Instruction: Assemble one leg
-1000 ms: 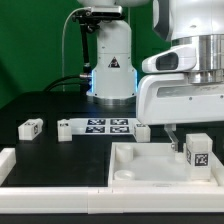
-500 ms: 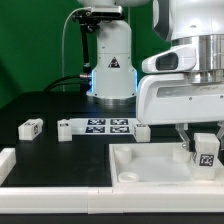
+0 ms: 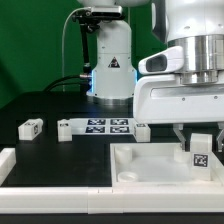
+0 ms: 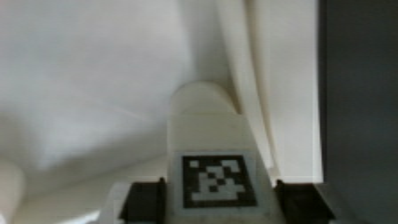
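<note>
- Leg (image 3: pixel 201 152): small white block with a black-and-white tag on its facing side, upright, over the white panel's recessed inside, toward the exterior view's right and near the table's front edge.
- In the wrist view, same leg (image 4: pixel 217 150) rising between two dark fingers, tag at its lower end, pale panel surface behind it.
- Gripper (image 3: pixel 198 138): closed on the leg, one dark finger (image 4: pixel 143 203) against each side of the block; hangs below the large white wrist housing.
- Contact between the leg's bottom and the panel floor: cannot tell.
- White panel (image 3: pixel 125 160): large, flat, raised rim, lying at the table's front, right part of the exterior view.
- Marker board (image 3: pixel 106 126): flat strip of several tags, lying farther back, mid-table.
- Second small tagged block (image 3: pixel 31 127): on the dark table toward the exterior view's left, well apart from the panel.
- Another small white block (image 3: pixel 64 129) touching the marker board's left end; one more (image 3: pixel 142 131) at its right end, just beside the panel's back rim.
- White rail (image 3: pixel 40 187) along the front edge of the table (image 3: pixel 60 150).
</note>
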